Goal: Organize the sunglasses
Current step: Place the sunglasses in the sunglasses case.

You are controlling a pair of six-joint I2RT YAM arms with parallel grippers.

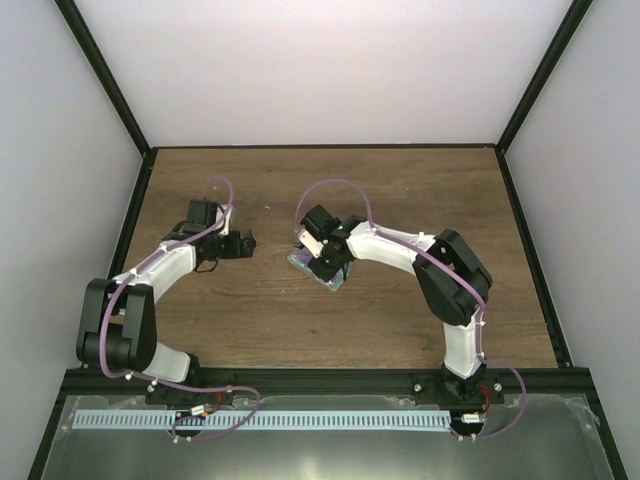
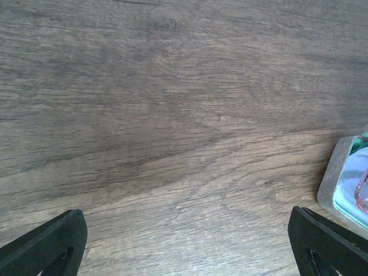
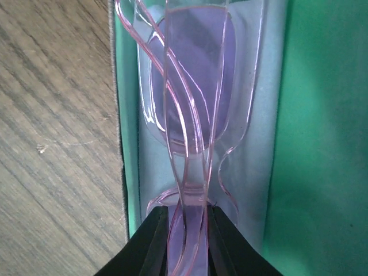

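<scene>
The sunglasses point(image 3: 192, 75) lie in the open case point(image 3: 322, 144) near the middle of the desk point(image 1: 400, 190). The right gripper point(image 3: 187, 230) is clamped on them, its two black fingers point(image 3: 152, 244) pinching the folded frame from both sides. The frame is glossy, translucent pink. Slim curved temples cross over a rounded lens that reads violet against what lies beneath. Under the glasses is a pale blue cloth point(image 3: 261, 115), soft and matte. Beside the cloth the case lining is a flat, bright green, and the outer wall shows as a thin grey, felt-like strip against the wood. The desk is brown board with darker grain streaks.

The left gripper point(image 2: 187, 230) hangs over bare wood to the left of the case, its jaws wide apart and holding nothing. Only its wedge-shaped matte black tips show, at the bottom corners of the left wrist view. At that view's right edge the case is cut off to a rounded grey corner, a blue strip and a sliver of pink.

From above, the right wrist covers most of the case and only its ends and front edge show, so the glasses cannot be seen there. In the right wrist view their far end runs off the top, and a second lens shows at the bottom, by the fingers.
</scene>
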